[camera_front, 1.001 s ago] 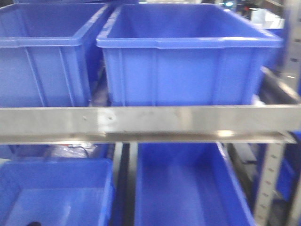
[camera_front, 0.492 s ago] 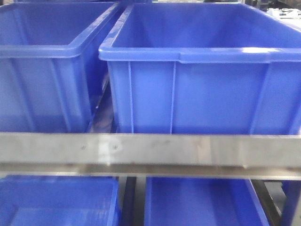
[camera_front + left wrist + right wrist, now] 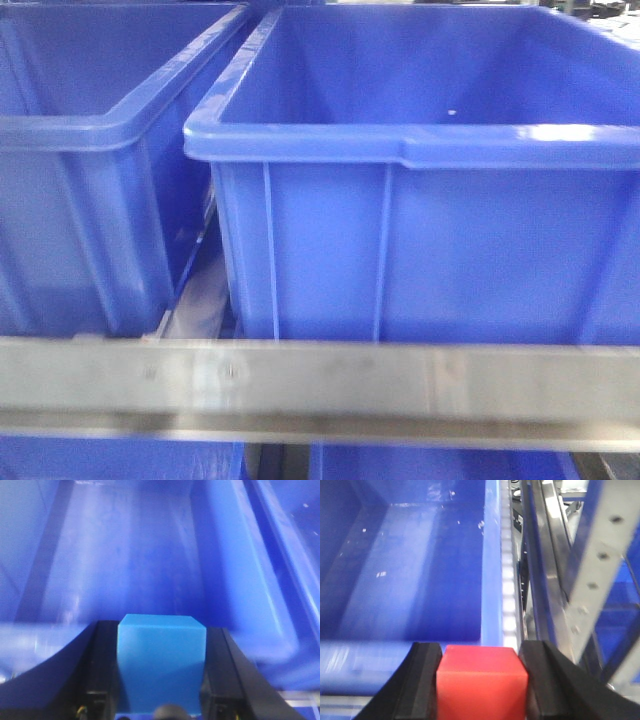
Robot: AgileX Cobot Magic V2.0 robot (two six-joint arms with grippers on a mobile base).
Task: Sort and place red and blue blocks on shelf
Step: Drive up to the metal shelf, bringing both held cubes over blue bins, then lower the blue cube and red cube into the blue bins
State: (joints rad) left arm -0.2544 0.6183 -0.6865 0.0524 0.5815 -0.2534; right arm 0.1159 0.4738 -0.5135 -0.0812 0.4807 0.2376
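**Left wrist view.** The left gripper is closed against the blue block, with one black finger pressed to each side face. The block's top face is bare and level. Just beyond it is the blurred near rim of a blue bin. The bin's floor runs away open between two long walls, and the right wall is a pale, sloping band.

**Right wrist view.** The right gripper is clamped in the same way on the red block, which fills the gap between the finger pads. Ahead lies the near rim of a second bin, blurred, and behind it an open floor speckled with pale flecks. The bin's right rim runs straight back. Just beside that rim is a white roller track, then a steel side rail, and farther right a perforated upright of the shelf.

**Front view.** The flat steel front rail crosses the lower frame and carries small screws. Behind it stand the left upper bin and the right upper bin, side by side with a narrow dark gap between them. Both are open-topped. Slivers of lower bins show under the rail. Neither gripper appears in this view.
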